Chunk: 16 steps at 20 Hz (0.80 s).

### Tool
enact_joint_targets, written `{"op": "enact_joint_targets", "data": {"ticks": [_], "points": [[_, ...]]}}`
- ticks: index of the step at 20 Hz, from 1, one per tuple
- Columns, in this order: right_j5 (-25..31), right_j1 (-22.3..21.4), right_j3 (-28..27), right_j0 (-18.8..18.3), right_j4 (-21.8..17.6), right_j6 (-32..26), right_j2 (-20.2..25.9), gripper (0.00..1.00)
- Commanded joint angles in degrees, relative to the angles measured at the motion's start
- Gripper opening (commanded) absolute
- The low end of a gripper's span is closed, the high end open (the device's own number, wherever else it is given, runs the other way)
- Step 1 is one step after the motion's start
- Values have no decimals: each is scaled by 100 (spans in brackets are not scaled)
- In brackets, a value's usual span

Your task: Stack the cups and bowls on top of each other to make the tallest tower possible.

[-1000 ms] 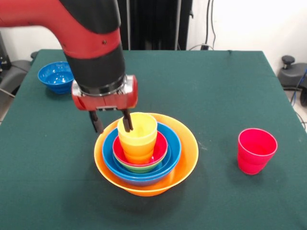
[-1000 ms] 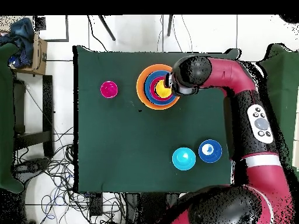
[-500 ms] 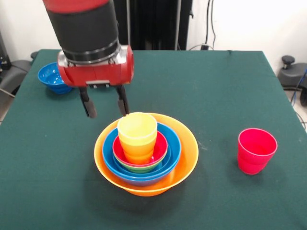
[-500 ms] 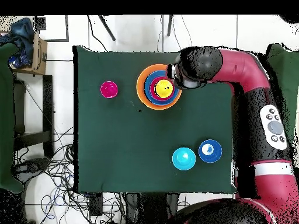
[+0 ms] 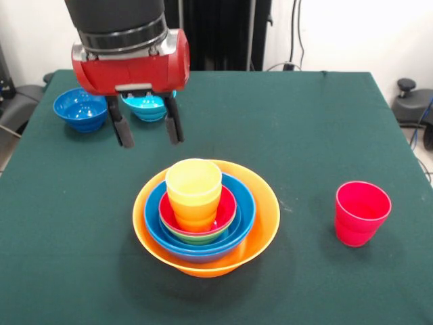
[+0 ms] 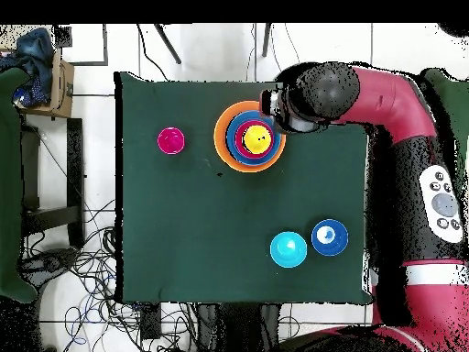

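The tower (image 5: 265, 218) is a very large orange bowl holding a blue bowl (image 5: 245, 215), a green bowl and a red bowl (image 5: 226, 206). A yellow cup (image 5: 194, 184) nested in an orange cup (image 5: 195, 220) stands in the middle. In the overhead view the tower (image 6: 225, 147) lies at the table's upper middle. My gripper (image 5: 149, 137) hangs open and empty above the cloth, just left of the tower, clear of the yellow cup. A red-pink cup (image 5: 362, 212) (image 6: 170, 140) stands alone to the side.
A dark-blue bowl (image 5: 80, 108) (image 6: 330, 236) and a light-blue bowl (image 5: 145, 107) (image 6: 289, 249) sit side by side at the far left corner in the front view; the gripper partly hides the light-blue one. The arm (image 6: 366, 92) reaches over the table's edge.
The gripper has let go of the yellow cup, risen and drawn back from the tower, staying open. The light-blue bowl now shows behind it. The cups and bowls have not moved.
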Motion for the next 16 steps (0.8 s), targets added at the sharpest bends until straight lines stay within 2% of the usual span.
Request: {"op": "enact_joint_targets", "data": {"ticks": [1, 9, 16], "points": [[706, -289, 431, 339, 159, -177, -91, 100], [815, -483, 307, 791, 275, 309, -278, 100], [649, -315, 21, 1174, 170, 510, -537, 100]]}}
